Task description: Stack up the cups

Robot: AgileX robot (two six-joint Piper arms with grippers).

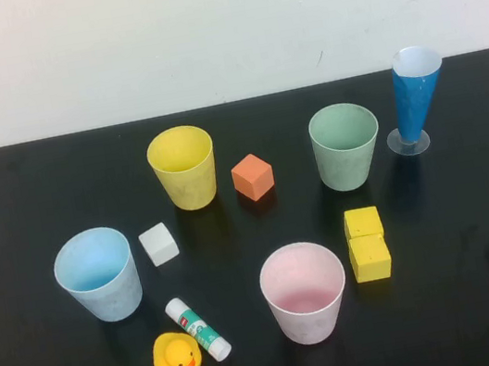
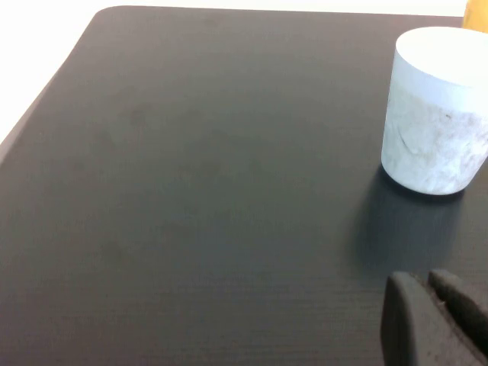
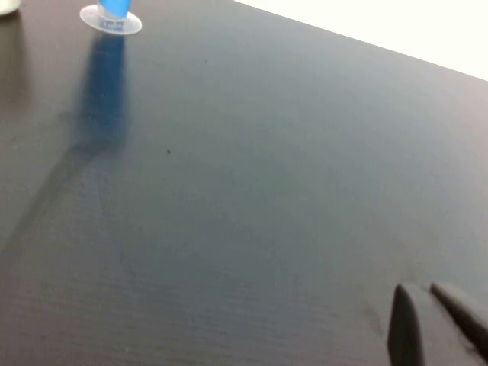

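Four cups stand upright and apart on the black table (image 1: 21,192): yellow cup (image 1: 184,167) at the back left, pale green cup (image 1: 345,145) at the back right, light blue cup (image 1: 98,274) at the front left, pink cup (image 1: 304,291) at the front middle. Neither arm shows in the high view. In the left wrist view my left gripper (image 2: 423,284) is shut and empty over bare table, a short way from the light blue cup (image 2: 435,114). My right gripper (image 3: 423,293) is likewise shut and empty above bare table, far from the cups.
Between the cups lie an orange block (image 1: 253,177), a white block (image 1: 159,244), two yellow blocks (image 1: 367,244), a glue stick (image 1: 198,328) and a rubber duck (image 1: 177,356). A tall blue cone (image 1: 416,96) on a clear base (image 3: 112,18) stands at the back right.
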